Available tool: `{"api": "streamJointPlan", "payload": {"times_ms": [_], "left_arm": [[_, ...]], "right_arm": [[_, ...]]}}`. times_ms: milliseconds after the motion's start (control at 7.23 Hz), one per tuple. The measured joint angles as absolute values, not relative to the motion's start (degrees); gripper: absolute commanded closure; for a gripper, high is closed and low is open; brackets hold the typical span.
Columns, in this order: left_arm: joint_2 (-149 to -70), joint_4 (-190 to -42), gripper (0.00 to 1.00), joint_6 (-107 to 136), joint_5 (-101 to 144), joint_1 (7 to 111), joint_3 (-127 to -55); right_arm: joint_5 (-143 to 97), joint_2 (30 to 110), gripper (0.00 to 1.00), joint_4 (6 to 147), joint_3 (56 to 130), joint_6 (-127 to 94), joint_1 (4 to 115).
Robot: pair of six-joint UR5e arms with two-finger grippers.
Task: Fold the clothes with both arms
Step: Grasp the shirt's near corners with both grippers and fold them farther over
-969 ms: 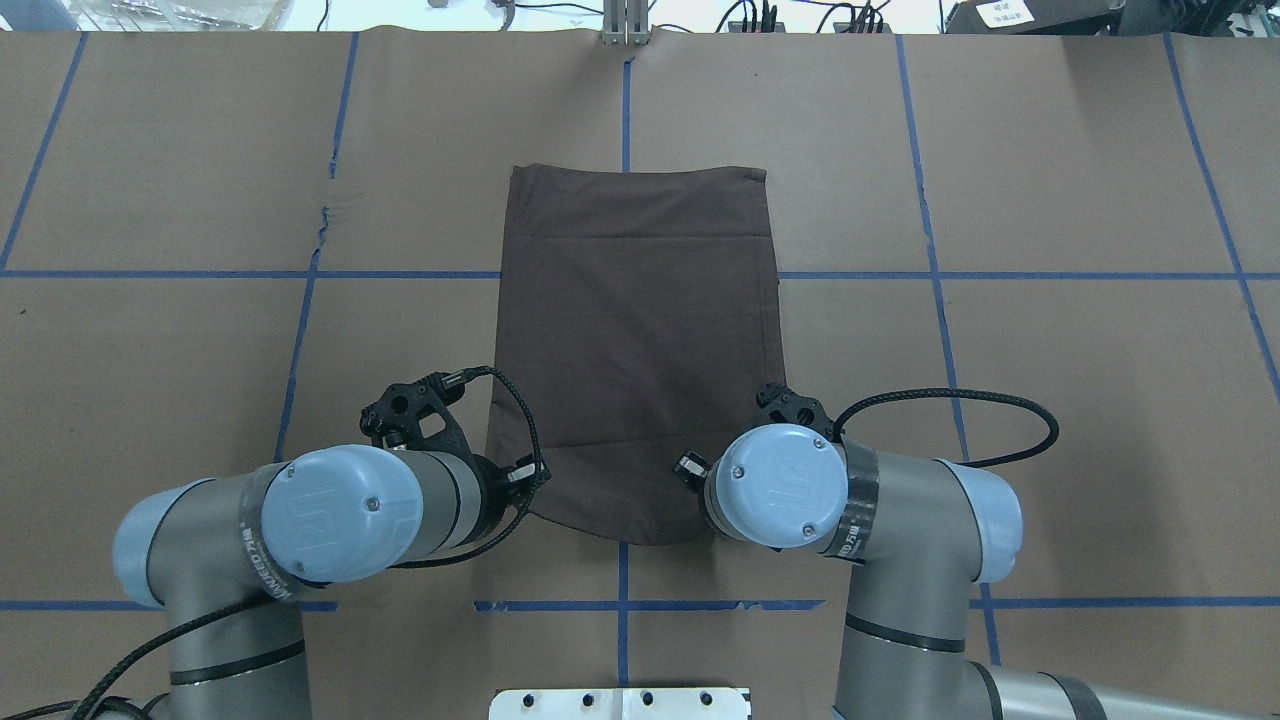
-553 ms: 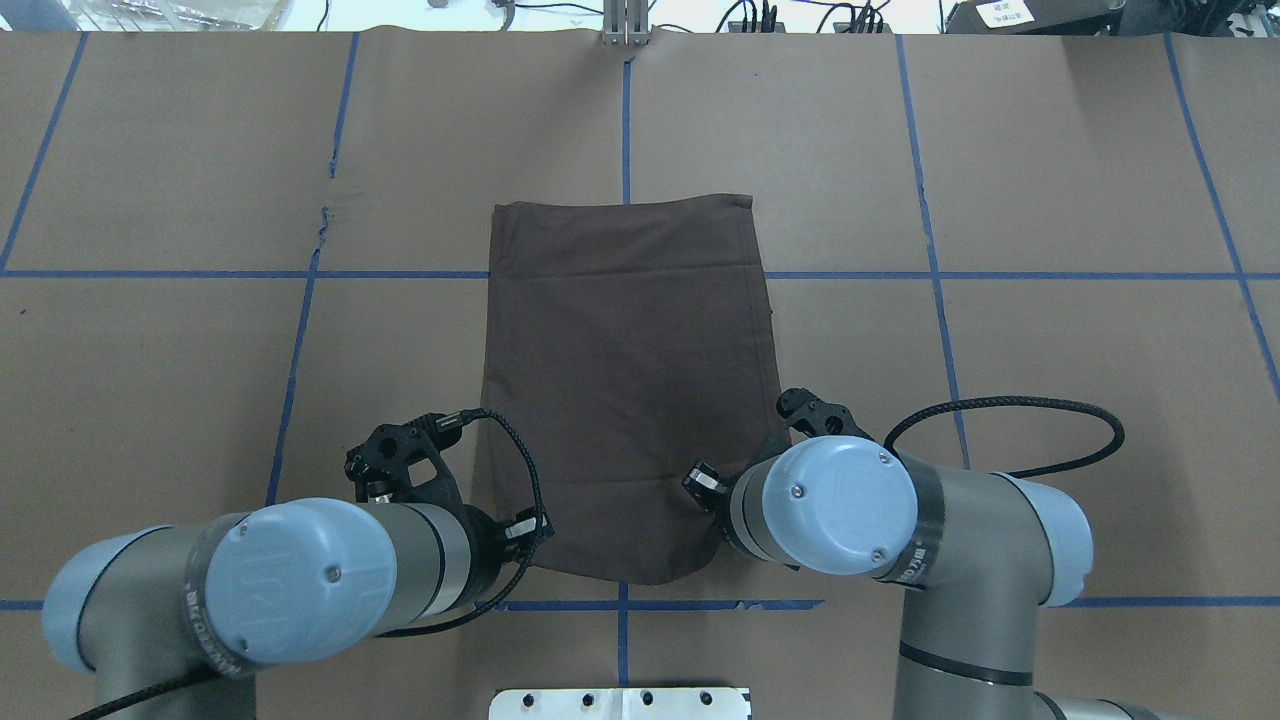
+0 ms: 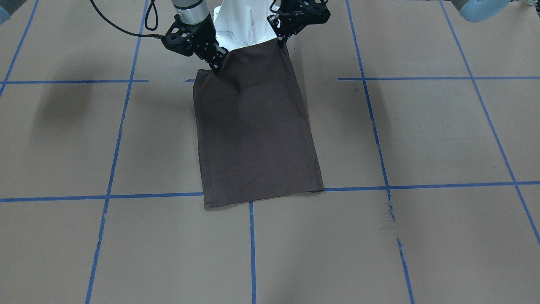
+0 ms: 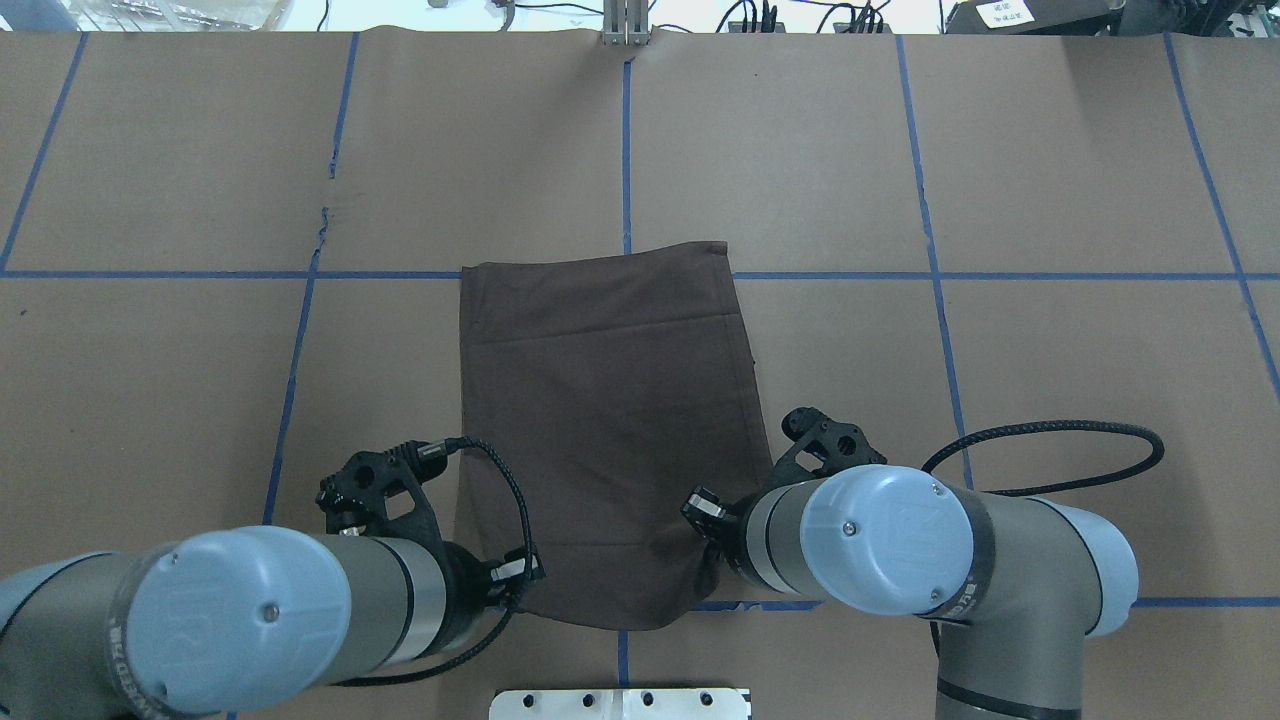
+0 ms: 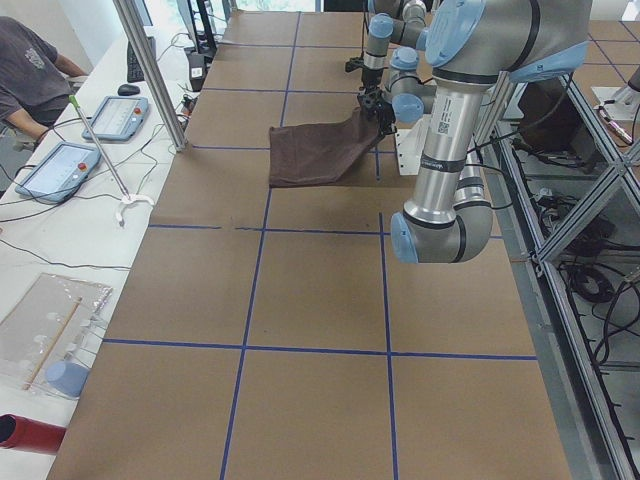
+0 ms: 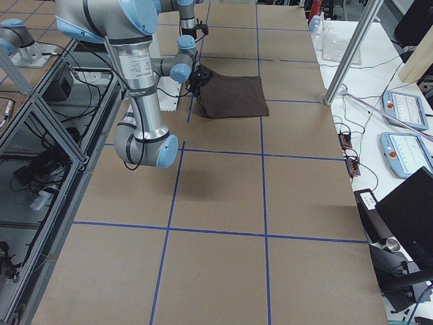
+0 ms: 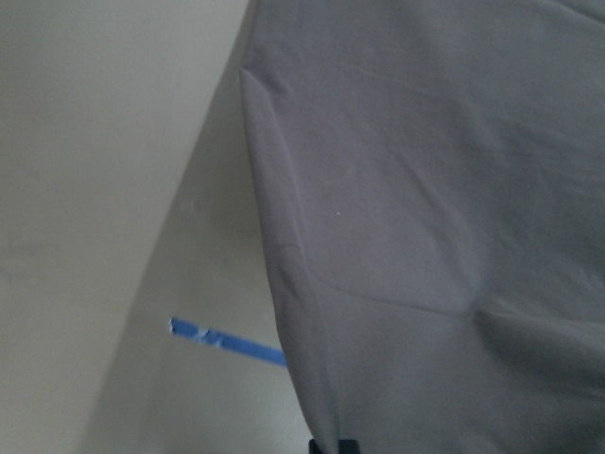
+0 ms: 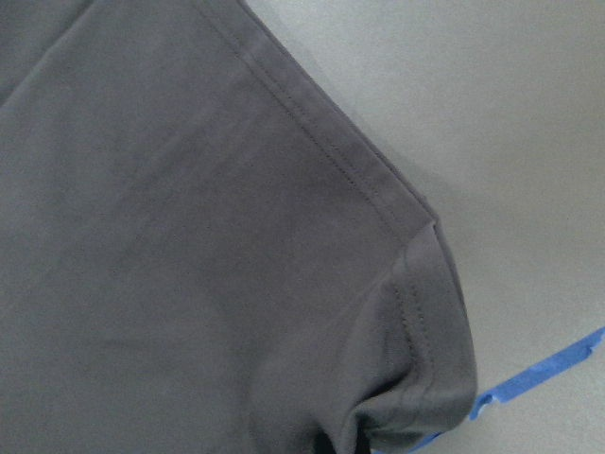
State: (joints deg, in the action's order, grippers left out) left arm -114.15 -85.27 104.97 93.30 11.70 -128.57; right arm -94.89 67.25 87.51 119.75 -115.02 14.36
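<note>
Shirt (image 3: 253, 135) held by two corners above the table (image 3: 422, 126).
Left claw (image 3: 280, 40) and right claw (image 3: 216, 68) each pinch a raised corner; the far hem lies flat.

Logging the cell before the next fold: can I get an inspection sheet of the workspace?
Surface: brown paper with a blue tape grid; small tear at the far left.
Job's things: T-shirt folded to a strip, far end flat, near edge lifted.
Clutter: nothing seen.
Grippers: left gripper and right gripper each shut on a near corner of the T-shirt.
Cables: long cable loops off the right wrist; short cable at the left wrist runs by the T-shirt's edge.
Surroundings: operator and pendants at the side bench.
</note>
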Motion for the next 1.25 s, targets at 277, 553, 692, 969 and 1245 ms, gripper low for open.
{"api": "streamJointPlan", "payload": {"times_ms": [277,553,692,969,1245], "left_arm": [[-116.4,-85.8,1.0,102.0,94.3,19.7,-124.1],[-118.6,-90.0,1.0,97.5,96.2,27.0,-116.2],[-119.0,-93.9,1.0,96.7,96.6,28.9,-112.0],[-119.3,-98.0,1.0,96.3,96.7,30.2,-107.6],[-119.5,-98.7,1.0,96.2,96.8,30.7,-106.8]], "right_arm": [[-95.3,64.7,1.0,83.0,114.8,-112.4,20.0],[-98.8,58.2,1.0,81.2,105.1,-110.1,27.7],[-101.2,55.7,1.0,79.1,100.1,-109.7,30.9],[-103.0,53.8,1.0,75.0,93.7,-109.0,33.7],[-103.2,50.9,1.0,72.9,88.9,-108.8,34.1]]}}
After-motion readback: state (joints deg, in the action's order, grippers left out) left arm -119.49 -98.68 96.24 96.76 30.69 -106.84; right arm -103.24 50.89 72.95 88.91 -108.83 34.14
